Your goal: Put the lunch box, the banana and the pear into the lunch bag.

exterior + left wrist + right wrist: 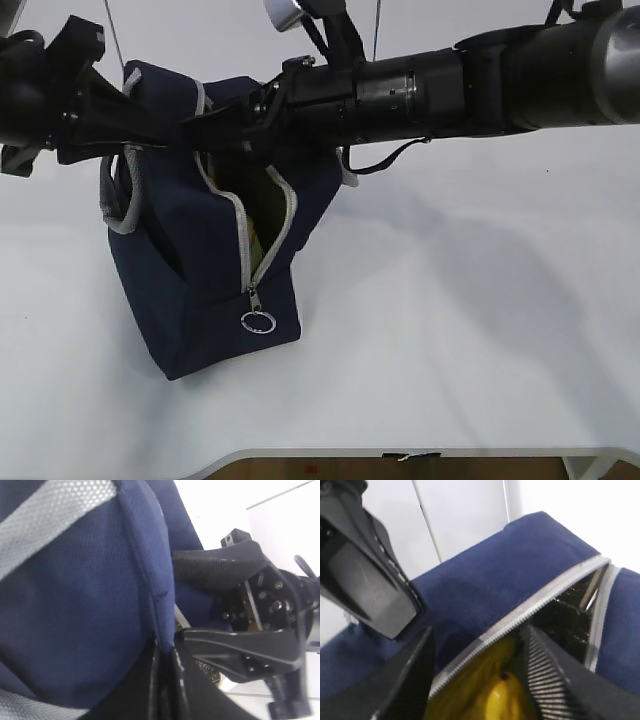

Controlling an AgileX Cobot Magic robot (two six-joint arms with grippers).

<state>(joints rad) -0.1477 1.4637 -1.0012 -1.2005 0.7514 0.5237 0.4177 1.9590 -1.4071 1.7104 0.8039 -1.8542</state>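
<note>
The navy lunch bag (pixel 200 270) stands on the white table with its grey zipper open and the ring pull (pixel 258 321) hanging at the front. My left gripper (pixel 128 118) is shut on the bag's top fabric edge (pixel 150 580); in the left wrist view (pixel 165 652) its jaws pinch the seam. My right gripper (pixel 228 122) is open in the right wrist view (pixel 477 630), astride the zipper edge (pixel 530 605), one finger outside the wall and one inside the opening. Inside lie the bright yellow pear (pixel 507 695) and a duller yellow shape, likely the banana (pixel 465 692). The lunch box is hidden.
An olive-yellow patch (pixel 264 212) shows through the bag's opening. The right gripper (pixel 245 630) also shows in the left wrist view, close beside the left one. The white table (pixel 460 330) stretches right of the bag; its front edge (pixel 420 452) is near.
</note>
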